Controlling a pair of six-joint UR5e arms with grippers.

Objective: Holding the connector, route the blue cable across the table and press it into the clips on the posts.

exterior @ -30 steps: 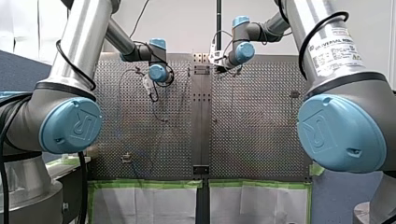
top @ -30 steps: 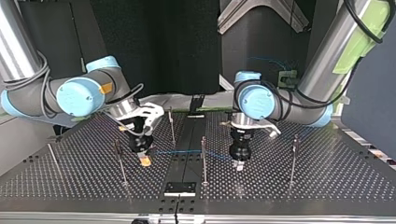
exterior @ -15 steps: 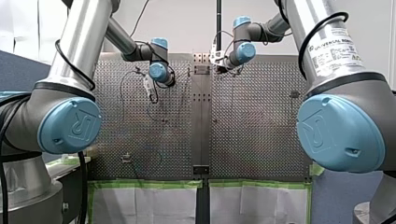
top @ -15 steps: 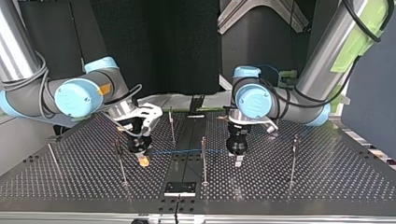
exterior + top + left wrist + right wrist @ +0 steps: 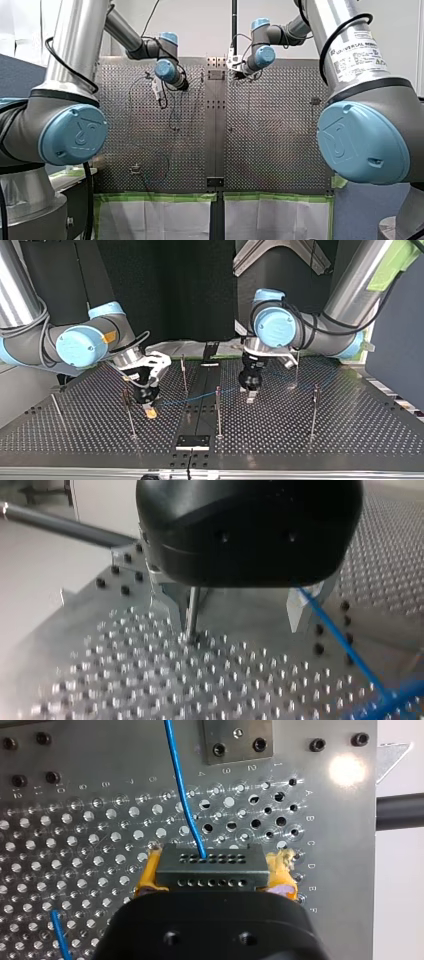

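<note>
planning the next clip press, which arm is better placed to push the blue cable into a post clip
Probably my left. My right gripper is shut on the connector, so it's occupied, while my left gripper hangs open beside the blue cable close to the centre post.

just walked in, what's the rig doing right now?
Cable routing is under way. My right gripper is clamped with its yellow pads on the dark connector, and the blue cable leaves from it. In the top view the cable crosses the perforated table to my left gripper, whose metal fingers stand apart with the cable passing one of them. It then runs on toward the posts. Whether it sits in any clip cannot be told.
</note>
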